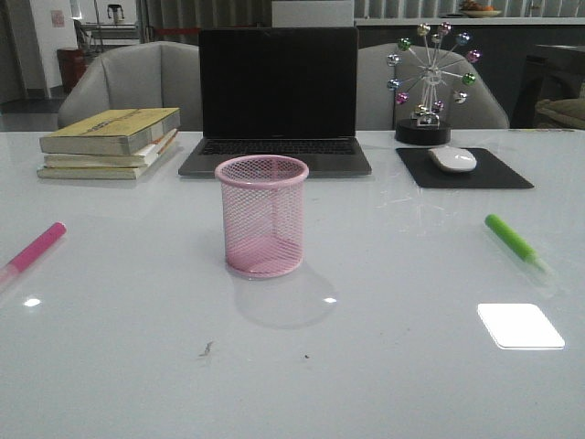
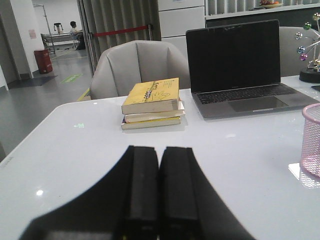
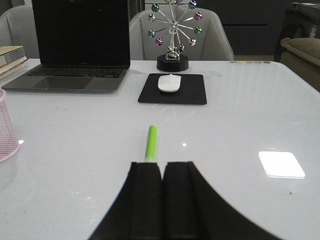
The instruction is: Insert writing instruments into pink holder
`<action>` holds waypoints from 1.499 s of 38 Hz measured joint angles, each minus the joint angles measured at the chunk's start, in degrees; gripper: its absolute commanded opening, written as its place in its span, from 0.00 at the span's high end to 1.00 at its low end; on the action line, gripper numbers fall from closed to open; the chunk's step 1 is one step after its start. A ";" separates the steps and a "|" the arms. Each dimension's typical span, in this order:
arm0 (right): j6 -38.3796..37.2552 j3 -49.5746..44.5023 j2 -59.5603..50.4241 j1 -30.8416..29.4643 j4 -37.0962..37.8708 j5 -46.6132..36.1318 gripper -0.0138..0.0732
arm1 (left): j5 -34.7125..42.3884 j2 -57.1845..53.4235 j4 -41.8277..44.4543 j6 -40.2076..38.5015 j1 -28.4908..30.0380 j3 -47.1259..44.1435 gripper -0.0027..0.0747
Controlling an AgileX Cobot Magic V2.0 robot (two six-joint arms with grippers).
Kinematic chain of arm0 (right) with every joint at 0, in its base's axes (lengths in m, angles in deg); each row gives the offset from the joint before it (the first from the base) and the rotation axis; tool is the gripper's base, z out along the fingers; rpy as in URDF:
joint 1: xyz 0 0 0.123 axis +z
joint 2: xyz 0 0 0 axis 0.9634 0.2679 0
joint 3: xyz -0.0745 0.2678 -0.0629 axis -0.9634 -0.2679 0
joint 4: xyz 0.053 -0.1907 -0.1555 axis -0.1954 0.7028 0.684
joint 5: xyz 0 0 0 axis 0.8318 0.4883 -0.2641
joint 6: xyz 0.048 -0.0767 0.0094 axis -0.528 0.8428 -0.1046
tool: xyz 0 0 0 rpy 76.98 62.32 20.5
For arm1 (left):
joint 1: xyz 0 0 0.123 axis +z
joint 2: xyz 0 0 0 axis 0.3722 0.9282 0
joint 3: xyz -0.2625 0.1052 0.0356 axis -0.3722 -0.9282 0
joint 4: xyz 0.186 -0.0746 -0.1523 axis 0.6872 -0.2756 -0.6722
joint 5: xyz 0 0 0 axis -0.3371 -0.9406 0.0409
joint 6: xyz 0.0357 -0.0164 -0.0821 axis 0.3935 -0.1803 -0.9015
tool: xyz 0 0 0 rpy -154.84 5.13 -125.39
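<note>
**Both grippers shut and empty, markers waiting on either side of the cup**

Grippers first: the right gripper [image 3: 162,200] had its two fingers pressed together with nothing between them, and the left gripper [image 2: 159,195] was the same, fingers flat against each other and empty. Neither showed in the front view, so both seemed to sit raised and back from the work.

At the middle of the white table [image 1: 384,384] stood the pink holder [image 1: 262,216], upright, mouth open and nothing inside it. That central spot looked chosen so either arm could reach it.

Off to the robot's right lay the green marker [image 1: 514,241], flat on the table, well apart from the holder, its pale end nearer the robot. In the right wrist view its green body [image 3: 151,142] ran almost straight away from the closed fingers, which suggests that arm was lined up to take it. Off to the left lay the pink marker [image 1: 35,249], also flat and angled, near the table's left edge; the left wrist view did not show it.

Behind the holder sat a laptop [image 1: 277,96], open with a dark screen, a stack of books [image 1: 111,143] to its left, and a mouse [image 1: 452,158] on a black pad [image 1: 463,170] beside a small ferris-wheel ornament [image 1: 429,80] to its right. All were clear of the working area.

By my reading the task had not begun.
</note>
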 measured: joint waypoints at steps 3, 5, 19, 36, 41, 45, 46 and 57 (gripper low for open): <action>0.00 0.00 0.00 0.00 0.00 0.00 0.77 | 0.00 0.00 0.00 0.00 0.00 0.00 0.85; 0.00 0.00 0.00 0.00 0.00 0.00 0.77 | 0.00 0.00 0.00 0.00 0.00 0.00 0.85; 0.00 0.00 0.00 0.00 0.00 0.00 0.77 | 0.00 0.00 0.00 0.00 0.00 0.00 0.85; 0.00 0.00 0.00 0.00 0.00 -0.12 0.77 | 0.02 0.00 0.00 0.00 0.00 0.00 0.85; 0.00 0.00 0.00 0.00 0.00 -0.86 0.77 | 0.92 0.00 -0.64 0.00 0.00 0.00 0.85; 0.00 -0.09 0.00 0.00 0.00 -3.72 0.77 | 5.96 0.00 -1.17 0.00 0.00 0.00 0.85; 0.00 -0.09 0.00 0.00 0.00 -4.77 0.77 | 7.55 0.00 -1.17 0.00 0.00 0.00 0.85; 0.00 5.49 0.00 0.00 0.00 -15.02 0.77 | 14.83 0.00 -0.64 0.00 0.00 5.37 0.85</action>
